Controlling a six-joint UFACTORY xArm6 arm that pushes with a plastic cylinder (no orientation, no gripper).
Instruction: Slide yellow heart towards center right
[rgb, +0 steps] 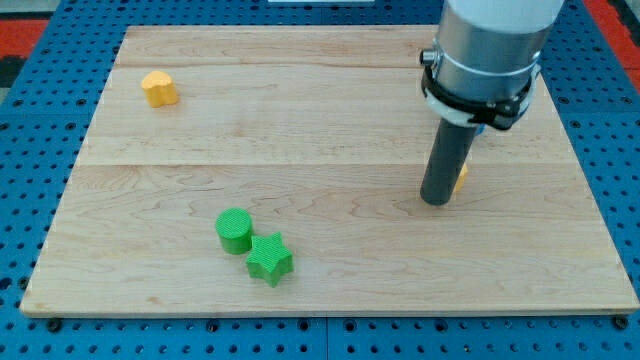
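Wood makes up the pale, planked surface (330, 270), a board lying on a blue perforated base (30, 200) that frames it on every side. Nearest the view's bottom, left of centre, sits a green star-shaped block (270, 259), and touching it on its upper left is a green cylinder block (234, 230); the pair lies well apart from everything else.

Farther up, at centre right, the straight dark rod (446, 160) comes down from the arm's grey cylindrical body (490, 45), and the rod's tip (436, 200) rests on the surface. There is no claw on this arm, so no released or clenched state can be told. Just beside the rod, on the view's right, a small sliver of yellow block (461, 177) peeks out; most of it is hidden behind the rod, so its shape cannot be confirmed. The tip appears to be touching it or very close, on its left and lower side.

Farthest away, near the view's top left corner, a second yellow-orange block (158, 88) of rounded, unclear shape stands alone.
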